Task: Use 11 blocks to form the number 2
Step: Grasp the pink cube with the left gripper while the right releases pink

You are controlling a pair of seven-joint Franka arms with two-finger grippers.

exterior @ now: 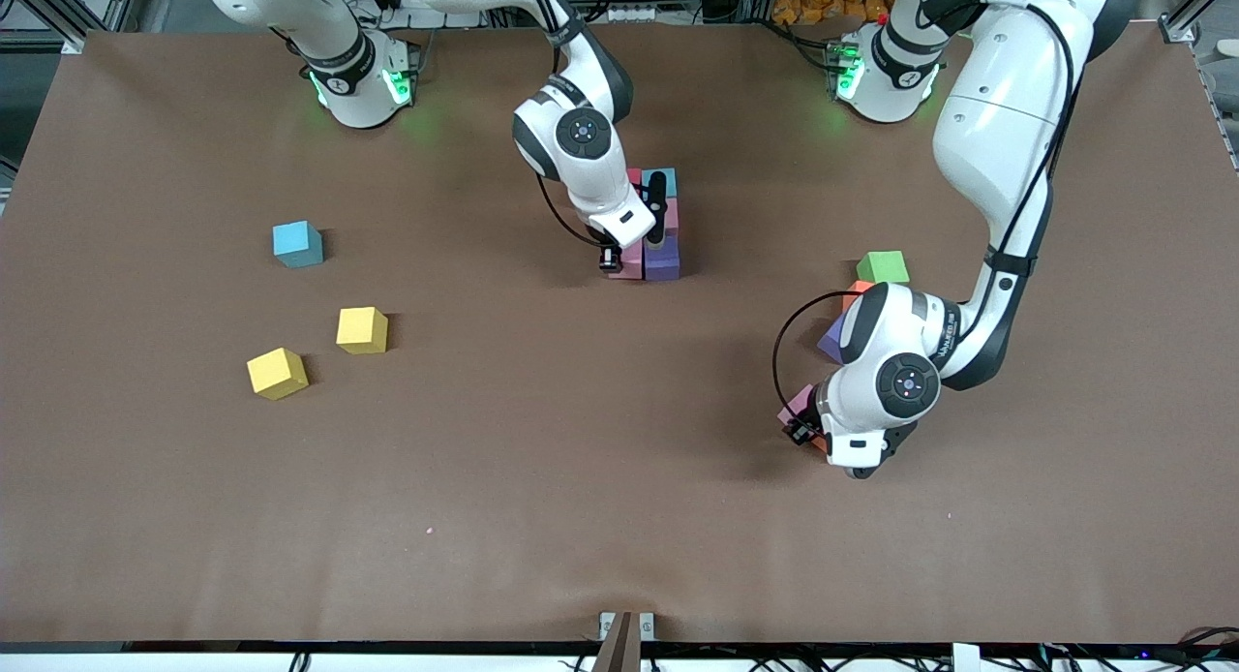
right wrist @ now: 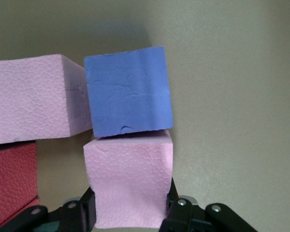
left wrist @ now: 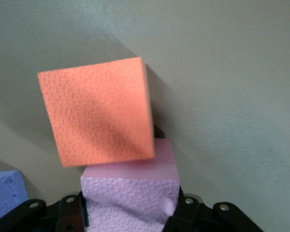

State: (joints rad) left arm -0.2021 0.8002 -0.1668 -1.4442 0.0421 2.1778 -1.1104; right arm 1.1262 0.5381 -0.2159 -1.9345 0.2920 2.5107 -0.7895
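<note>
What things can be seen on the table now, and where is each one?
table: one, brown.
light blue cube: one, light blue, toward the right arm's end.
yellow cubes: two, yellow, nearer to the front camera than the light blue cube.
middle group: pink, purple, red and blue-green cubes packed together at mid-table; count unclear, the right arm hides part.
green cube: one, green, toward the left arm's end.
orange cube: one, orange, touching the loose pink cube.
purple cube: one, purple, beside the orange cube.
left gripper: shut on the loose pink cube.
right gripper: shut on the group's pink cube.
</note>
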